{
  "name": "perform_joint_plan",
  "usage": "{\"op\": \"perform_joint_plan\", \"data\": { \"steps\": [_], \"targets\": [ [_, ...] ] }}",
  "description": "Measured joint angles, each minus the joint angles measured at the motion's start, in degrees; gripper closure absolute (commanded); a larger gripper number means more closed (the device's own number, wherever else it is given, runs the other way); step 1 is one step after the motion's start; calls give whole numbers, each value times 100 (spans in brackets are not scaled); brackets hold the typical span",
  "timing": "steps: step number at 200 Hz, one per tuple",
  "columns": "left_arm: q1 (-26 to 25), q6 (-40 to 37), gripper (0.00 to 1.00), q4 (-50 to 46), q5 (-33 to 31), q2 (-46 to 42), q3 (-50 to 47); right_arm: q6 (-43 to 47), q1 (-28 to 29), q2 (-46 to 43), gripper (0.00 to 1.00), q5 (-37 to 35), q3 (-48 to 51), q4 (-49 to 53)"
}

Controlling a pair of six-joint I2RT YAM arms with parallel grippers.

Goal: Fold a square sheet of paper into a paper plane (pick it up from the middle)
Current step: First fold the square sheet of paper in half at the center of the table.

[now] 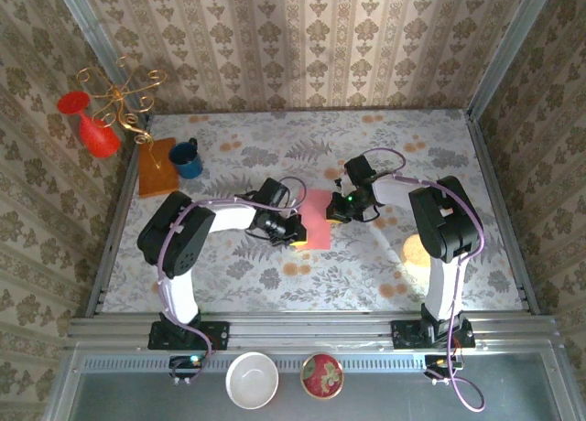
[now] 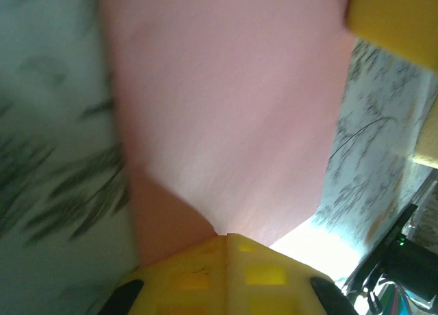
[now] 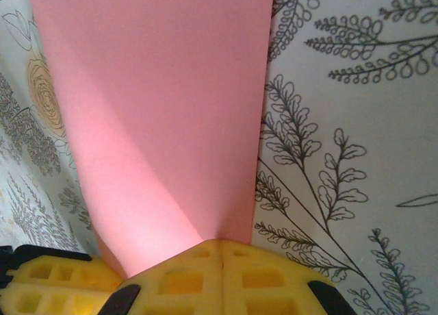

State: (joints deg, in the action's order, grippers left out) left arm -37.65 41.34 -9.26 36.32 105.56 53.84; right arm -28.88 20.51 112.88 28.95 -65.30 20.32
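Paper sheet, both jaws pinching, mug apart

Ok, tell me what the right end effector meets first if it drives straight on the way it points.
The paper it pinches: the right end effector would push straight into that sheet, which lies ahead over the table. Depth beyond is unclear.

Paper: mid-worktop, between left gripper at its near-left edge and right gripper at its far-right edge.
Mug: far left, board just left of it.
Vase: beyond the far-left corner.
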Motion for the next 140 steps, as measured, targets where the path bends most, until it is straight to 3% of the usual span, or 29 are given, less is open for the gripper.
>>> {"op": "perform_joint_plan", "data": {
  "steps": [65,106,140],
  "targets": [
    [356,-192,95,-800,-382,-1056,-872,0,0,50,92,-2,-210,238],
    [662,-24,80,-664,-597,-1652,-785,-11,57,125,86,-46,-511,509],
    [660,173,67,-33,-627,-1408,-262,-136,146,321,77,-94,-979,557]
  ]
}}
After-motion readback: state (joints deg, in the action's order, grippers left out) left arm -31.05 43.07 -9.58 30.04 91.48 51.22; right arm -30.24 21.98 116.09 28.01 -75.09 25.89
